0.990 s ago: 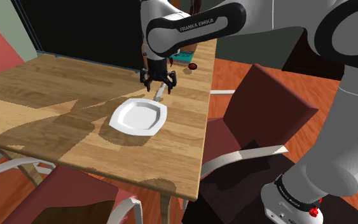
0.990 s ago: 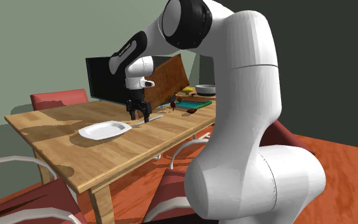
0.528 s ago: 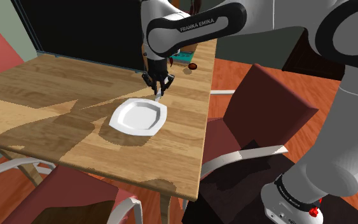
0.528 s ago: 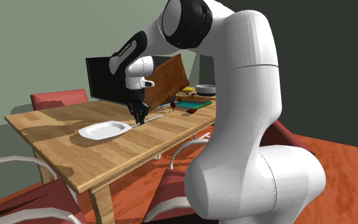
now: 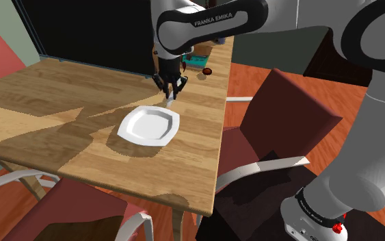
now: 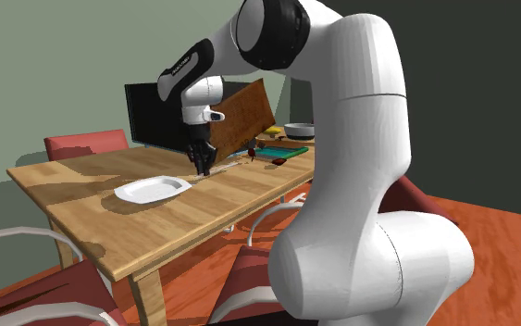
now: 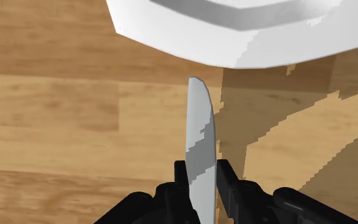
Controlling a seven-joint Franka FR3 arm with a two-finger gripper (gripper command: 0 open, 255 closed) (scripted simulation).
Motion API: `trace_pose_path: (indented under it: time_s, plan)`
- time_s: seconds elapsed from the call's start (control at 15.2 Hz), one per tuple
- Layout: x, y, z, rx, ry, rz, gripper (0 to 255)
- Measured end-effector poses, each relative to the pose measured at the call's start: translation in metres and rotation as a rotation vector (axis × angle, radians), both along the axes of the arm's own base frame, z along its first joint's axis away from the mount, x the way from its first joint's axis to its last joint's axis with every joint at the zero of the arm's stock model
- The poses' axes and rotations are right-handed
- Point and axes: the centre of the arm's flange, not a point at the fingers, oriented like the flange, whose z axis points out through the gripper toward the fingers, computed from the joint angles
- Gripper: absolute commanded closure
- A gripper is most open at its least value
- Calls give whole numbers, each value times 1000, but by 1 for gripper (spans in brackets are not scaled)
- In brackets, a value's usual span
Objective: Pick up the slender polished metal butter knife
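The butter knife (image 7: 199, 137) is a slim grey blade clasped between my two black fingers, its tip pointing toward the white plate (image 7: 247, 32). In the shoulder view my gripper (image 5: 170, 86) is shut on the knife (image 5: 171, 97), a little above the wooden table (image 5: 61, 103) just beyond the plate's (image 5: 150, 124) far rim. From the second exterior view the gripper (image 6: 201, 164) hangs to the right of the plate (image 6: 152, 190), with the knife's handle (image 6: 223, 170) sticking out to the right.
A black panel (image 5: 88, 31) stands along the table's far side. A green tray (image 6: 277, 148) and a small dark red object (image 5: 206, 71) lie at the table's far end. Red chairs (image 5: 280, 123) stand around the table, one close to its right edge.
The fingers, open a second ago, have shut on the knife. Since then the hand has risen slightly, taking the knife up with it.
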Motion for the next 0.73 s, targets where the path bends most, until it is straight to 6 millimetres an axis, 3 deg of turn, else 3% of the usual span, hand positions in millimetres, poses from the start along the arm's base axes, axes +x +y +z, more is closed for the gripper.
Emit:
trace_pose_path:
  time_s: [0.73]
  plan:
    - [0,-1,56,0,1,0,255]
